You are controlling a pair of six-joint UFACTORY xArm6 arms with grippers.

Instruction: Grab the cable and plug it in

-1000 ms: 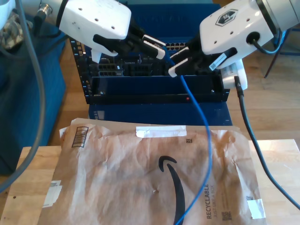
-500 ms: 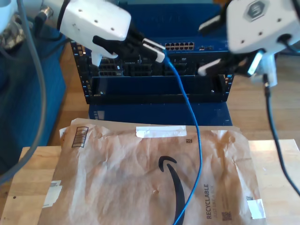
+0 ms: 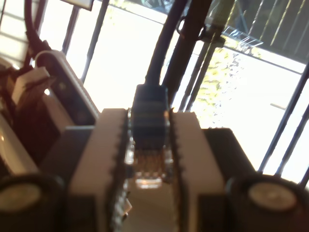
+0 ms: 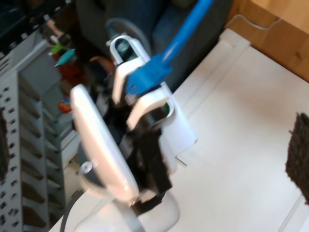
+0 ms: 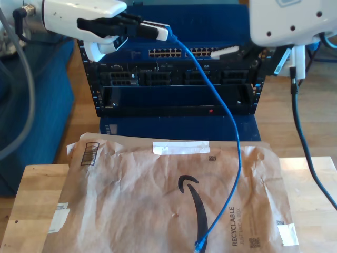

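Since a second ago: my first gripper (image 5: 161, 31) raised toward the exterior view's left with the cable (image 5: 227, 113); my second gripper (image 5: 230, 51) withdrawn rightward, jaw state impossible to tell. First wrist view: plug (image 3: 147, 162) clamped between closed pads. Exterior view: carrying step; next, my second gripper returns to take the cable from the first, open air between, loose end on envelope (image 5: 131, 200).
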